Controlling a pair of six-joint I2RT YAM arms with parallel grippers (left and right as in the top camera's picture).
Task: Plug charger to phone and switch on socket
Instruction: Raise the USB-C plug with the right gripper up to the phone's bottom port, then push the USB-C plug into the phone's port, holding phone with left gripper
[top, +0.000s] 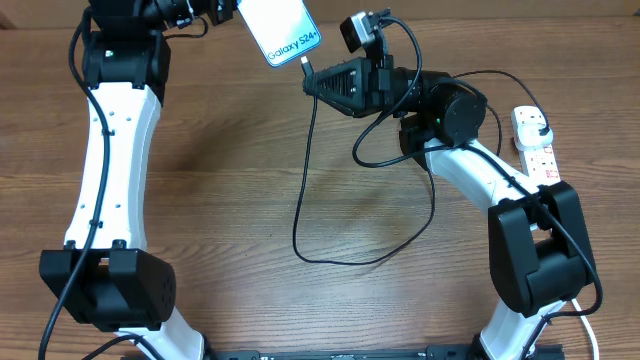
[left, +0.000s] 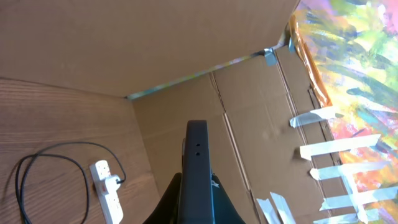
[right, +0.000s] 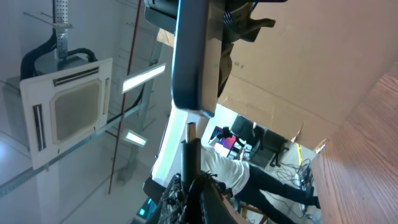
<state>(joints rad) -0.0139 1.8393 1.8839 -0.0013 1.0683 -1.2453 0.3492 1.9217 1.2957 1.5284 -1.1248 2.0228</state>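
My left gripper (top: 232, 10) is shut on the phone (top: 279, 30) and holds it raised at the back of the table, its light blue screen facing up. In the left wrist view the phone (left: 198, 168) shows edge-on between my fingers (left: 198, 208). My right gripper (top: 312, 78) is shut on the charger connector tip (right: 191, 134), which sits just below the phone's bottom edge (right: 194, 62), a small gap apart. The black charger cable (top: 305, 200) loops over the table to the white plug in the socket (top: 535, 140), a white power strip at the right.
Cardboard walls (left: 155, 50) stand around the table's back and side. The socket also shows in the left wrist view (left: 107, 190) with the cable loop beside it. The right arm's base (top: 540, 250) stands near the socket.
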